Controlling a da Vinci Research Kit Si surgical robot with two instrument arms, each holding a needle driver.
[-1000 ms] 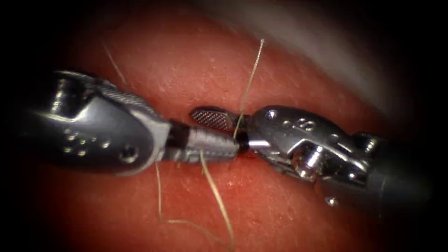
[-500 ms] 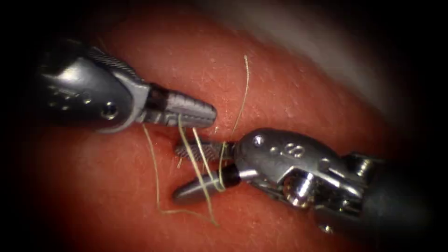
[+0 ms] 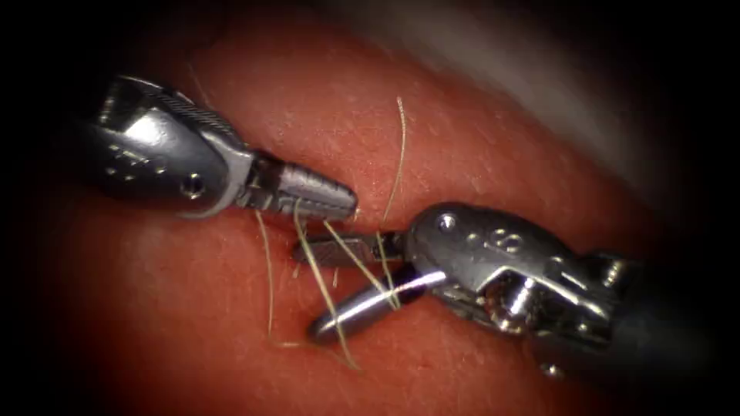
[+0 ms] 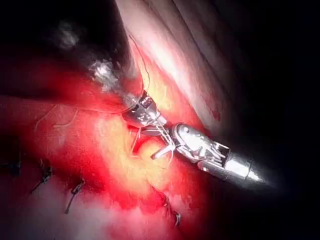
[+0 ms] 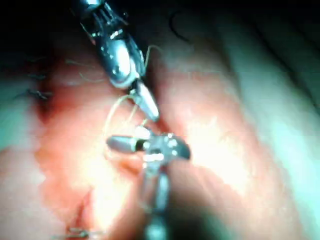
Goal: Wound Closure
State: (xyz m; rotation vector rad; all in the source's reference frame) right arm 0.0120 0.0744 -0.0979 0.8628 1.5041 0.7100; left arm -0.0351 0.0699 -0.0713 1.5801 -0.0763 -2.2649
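Two tools over the tissue (image 3: 478, 146), tips close together. Left tool (image 3: 331, 202): jaws pressed together, a strand of thread (image 3: 312, 262) leaving from under their tip, so it seems to have the thread pinched there; the exact grip point is hidden beneath the jaws. Right tool (image 3: 327, 289): jaws spread wide, one ridged jaw above and one smooth jaw below, clamping nothing; about three strands of thread drape across both jaws. One free thread end stands up above the right tool, another strand hangs down beside the left tool. Needle: cannot make one out anywhere. In the left wrist view, four finished stitches (image 4: 75, 192) show on the tissue; the cut itself is hard to trace under the tools. Right wrist view is too blurred to count strands
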